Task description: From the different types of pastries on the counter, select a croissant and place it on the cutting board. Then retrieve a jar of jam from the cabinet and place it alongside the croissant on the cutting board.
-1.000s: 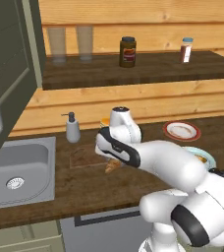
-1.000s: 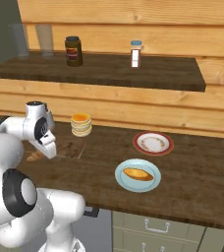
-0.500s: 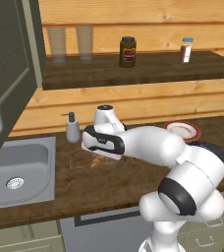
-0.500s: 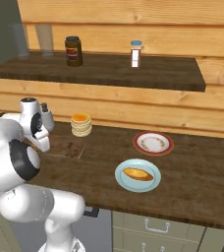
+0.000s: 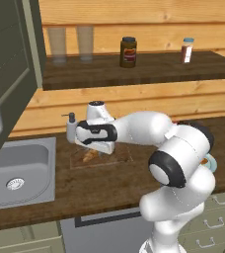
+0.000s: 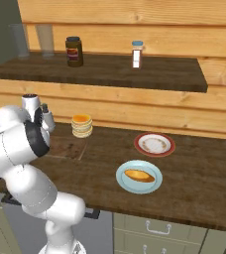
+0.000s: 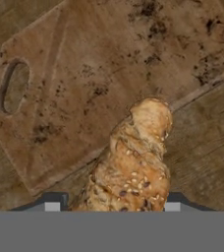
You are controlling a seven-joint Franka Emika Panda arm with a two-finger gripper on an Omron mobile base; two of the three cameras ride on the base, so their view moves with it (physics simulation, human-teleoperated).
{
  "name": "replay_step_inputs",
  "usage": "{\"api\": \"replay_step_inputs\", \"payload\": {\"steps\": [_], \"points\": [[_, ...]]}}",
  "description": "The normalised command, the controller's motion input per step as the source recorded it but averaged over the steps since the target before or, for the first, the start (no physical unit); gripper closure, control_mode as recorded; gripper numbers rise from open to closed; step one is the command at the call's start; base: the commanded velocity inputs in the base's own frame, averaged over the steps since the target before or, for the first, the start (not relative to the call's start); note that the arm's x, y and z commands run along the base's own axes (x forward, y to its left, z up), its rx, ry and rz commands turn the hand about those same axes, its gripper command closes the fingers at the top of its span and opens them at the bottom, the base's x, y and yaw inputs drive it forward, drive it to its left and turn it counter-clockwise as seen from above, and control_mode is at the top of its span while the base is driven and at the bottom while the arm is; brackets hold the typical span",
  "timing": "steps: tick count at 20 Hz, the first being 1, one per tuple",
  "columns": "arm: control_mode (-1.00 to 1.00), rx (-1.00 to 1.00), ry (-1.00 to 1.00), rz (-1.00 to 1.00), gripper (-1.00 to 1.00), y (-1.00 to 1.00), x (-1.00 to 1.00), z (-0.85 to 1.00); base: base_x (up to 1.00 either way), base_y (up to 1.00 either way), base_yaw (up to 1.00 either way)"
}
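The gripper (image 5: 95, 152) is clamping the croissant (image 7: 133, 162) and holding it low over the near edge of the cutting board (image 7: 84, 74), so the placing step is underway, and next it probably needs lowering and letting go.

The croissant (image 7: 133, 162) hangs in the gripper (image 7: 111, 204) above the cutting board's (image 7: 84, 83) edge.

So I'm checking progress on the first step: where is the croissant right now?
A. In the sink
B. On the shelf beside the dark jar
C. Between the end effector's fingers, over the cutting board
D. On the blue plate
C: the hand view shows the croissant between the fingertips of the end effector, above the cutting board.
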Motion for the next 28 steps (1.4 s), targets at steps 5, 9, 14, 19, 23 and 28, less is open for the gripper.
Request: {"api": "replay_step_inputs", "payload": {"steps": [5,9,14,19,23,28], "points": [[-1.0,0.0,0.0,0.0,1.0,0.01,0.39,-0.23,0.0,0.0,0.0],[-1.0,0.0,0.0,0.0,1.0,0.04,0.31,-0.34,0.0,0.0,0.0],[-1.0,0.0,0.0,0.0,1.0,0.05,0.24,-0.35,0.0,0.0,0.0],[-1.0,0.0,-0.01,0.0,-1.0,0.02,0.13,-0.31,0.0,0.0,0.0],[-1.0,0.0,-0.11,0.0,-1.0,0.0,0.0,-0.15,0.0,0.0,0.0],[-1.0,0.0,-0.15,0.0,-1.0,0.0,0.0,0.0,0.0,0.0,0.0]]}}
